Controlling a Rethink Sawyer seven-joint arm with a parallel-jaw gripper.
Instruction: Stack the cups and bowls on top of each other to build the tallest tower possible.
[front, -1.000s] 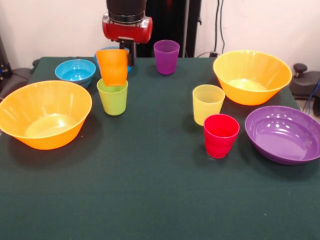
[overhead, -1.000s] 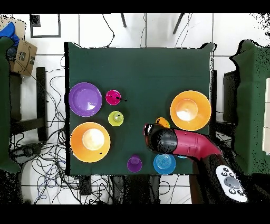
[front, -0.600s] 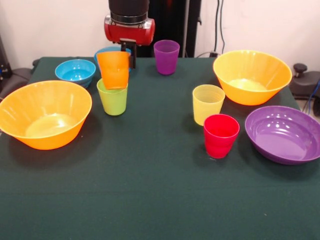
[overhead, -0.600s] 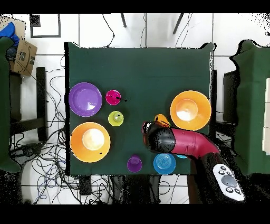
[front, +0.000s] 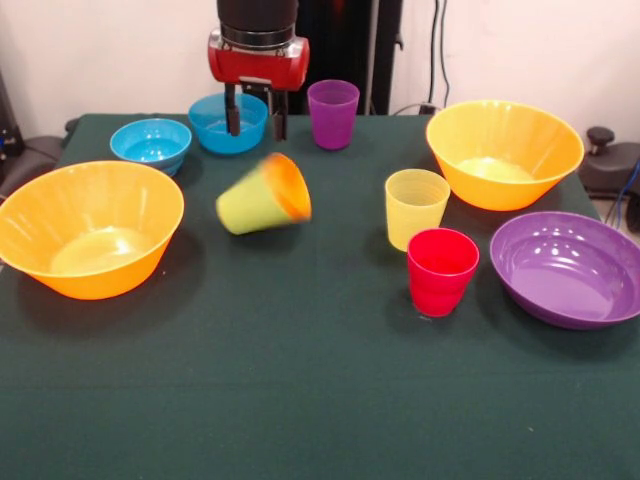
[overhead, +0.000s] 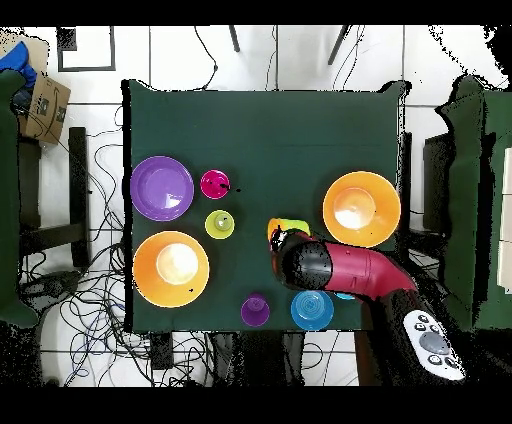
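Lime green cup (front: 248, 207) lying tipped on side on green table (front: 300, 380), orange cup (front: 290, 186) nested in its mouth (rim facing right in front view). Gripper (front: 255, 110) hanging above and behind pair, fingers spread apart, holding nothing. Yellow cup (front: 416, 207) and red cup (front: 441, 270) standing upright, just beside each other. Purple cup (front: 332, 113) standing at far edge. Two blue bowls (front: 151, 143), two large orange bowls (front: 85, 228) and purple bowl (front: 568, 268) sitting separately; no tower standing.
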